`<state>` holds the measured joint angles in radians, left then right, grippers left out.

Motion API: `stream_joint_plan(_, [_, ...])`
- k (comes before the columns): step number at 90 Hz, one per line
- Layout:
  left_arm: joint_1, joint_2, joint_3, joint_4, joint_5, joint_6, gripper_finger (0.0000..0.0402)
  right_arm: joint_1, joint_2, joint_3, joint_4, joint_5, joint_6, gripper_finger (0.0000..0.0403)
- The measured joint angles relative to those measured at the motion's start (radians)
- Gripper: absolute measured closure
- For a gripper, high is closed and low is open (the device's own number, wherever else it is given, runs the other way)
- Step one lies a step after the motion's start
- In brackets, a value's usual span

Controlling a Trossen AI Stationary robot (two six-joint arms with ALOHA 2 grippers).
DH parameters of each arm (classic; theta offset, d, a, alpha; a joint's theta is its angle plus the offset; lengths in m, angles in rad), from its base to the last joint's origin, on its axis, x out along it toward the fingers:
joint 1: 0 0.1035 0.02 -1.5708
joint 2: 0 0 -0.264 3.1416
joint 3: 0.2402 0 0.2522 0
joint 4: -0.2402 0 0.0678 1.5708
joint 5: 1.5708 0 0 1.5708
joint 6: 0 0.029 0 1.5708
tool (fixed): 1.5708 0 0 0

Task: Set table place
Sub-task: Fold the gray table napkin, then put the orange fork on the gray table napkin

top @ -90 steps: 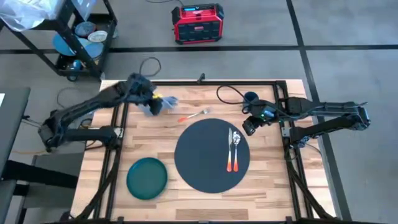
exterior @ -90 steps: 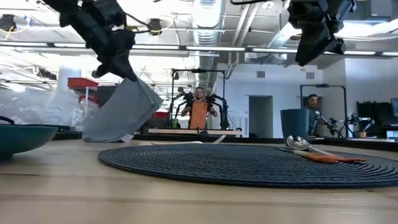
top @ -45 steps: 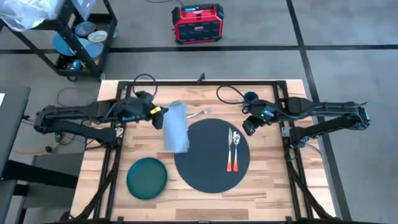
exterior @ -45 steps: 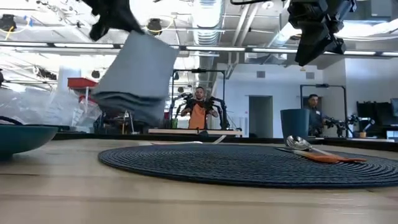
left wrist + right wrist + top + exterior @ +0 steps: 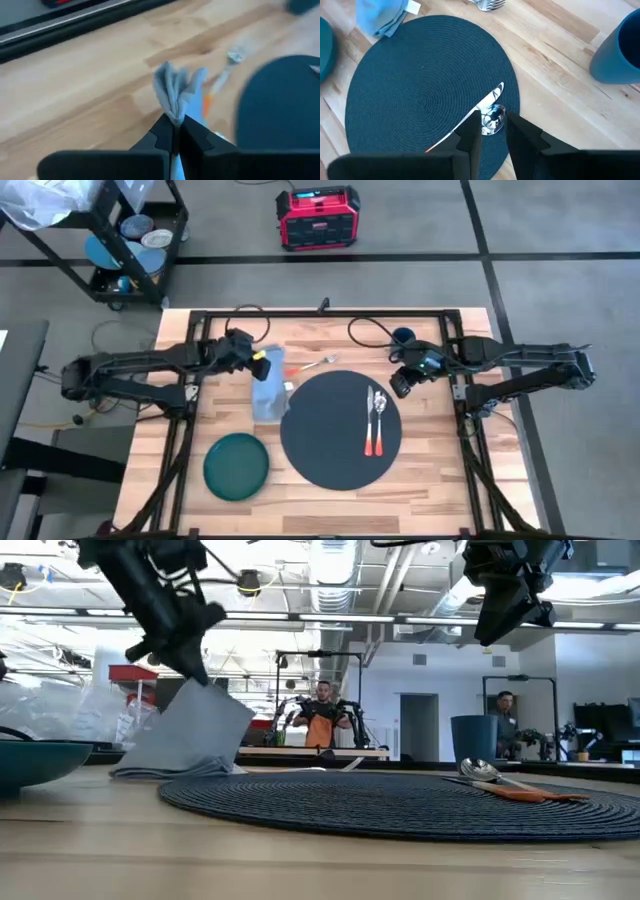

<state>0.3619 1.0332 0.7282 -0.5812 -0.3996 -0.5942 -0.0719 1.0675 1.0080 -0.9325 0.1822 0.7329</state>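
The round dark grey place mat (image 5: 330,430) lies in the middle of the wooden table (image 5: 440,480). A spoon and a knife with orange handles (image 5: 375,420) lie on the mat's right part. My left gripper (image 5: 265,367) is shut on a grey-blue napkin (image 5: 270,398) just left of the mat's far-left rim. My right gripper (image 5: 400,383) hangs open, high above the table by the mat's far-right rim, with nothing between its fingers (image 5: 470,135). My left gripper pinches a bunched upper part of the napkin (image 5: 175,107) between its two fingers; the folds stick out past the fingertips. The fingers come from above, slanting from the table's left. The napkin hangs slack below them, and its lower end (image 5: 170,768) rests folded on the table.
A fork with an orange handle (image 5: 312,365) lies on the table beyond the mat. A dark green plate (image 5: 237,466) sits near the table's near-left corner. A blue cup (image 5: 403,337) stands at the far right. A black cable (image 5: 365,330) runs by the far edge.
My left gripper has carried the napkin from the table's far-left area toward the mat, swinging it up high and spread out, then lowering it. The napkin's lower end now rests folded on the table left of the mat. The gripper stays shut on it.
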Motion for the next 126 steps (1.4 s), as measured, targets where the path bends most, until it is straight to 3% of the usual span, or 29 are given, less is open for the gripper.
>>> stream_joint_plan(33, [0.31,0.002,-0.14,0.097,0.131,0.161,0.0401,0.0,0.0,0.0,0.001,0.003,0.001,0.033])
stream_joint_plan(45, [0.444,0.002,-0.152,0.118,0.132,0.216,0.0397,0.0,0.0,0.0,0.0,0.003,0.006,0.033])
stream_joint_plan(55, [0.531,0.002,-0.152,0.155,0.144,0.292,0.0379,0.0,0.0,0.0,0.001,0.004,0.021,0.033])
stream_joint_plan(71, [0.628,0.014,-0.152,0.231,0.294,0.305,0.032,0.0,0.0,0.0,0.001,0.005,0.029,0.033])
stream_joint_plan(94, [0.667,0.034,-0.13,0.24,0.388,0.286,0.0231,0.0,0.0,0.0,0.001,0.005,0.029,0.033])
stream_joint_plan(102, [0.666,0.034,-0.086,0.239,0.476,0.282,0.0213,0.0,0.0,0.0,0.001,0.005,0.029,0.033])
stream_joint_plan(115, [0.597,0.044,-0.015,0.233,0.677,0.267,0.0211,0.0,0.0,0.0,0.001,0.005,0.021,0.033])
stream_joint_plan(126, [0.466,0.076,0.009,0.226,0.707,0.268,0.0233,-0.001,0.0,0.0,0.001,0.028,0.017,0.033])
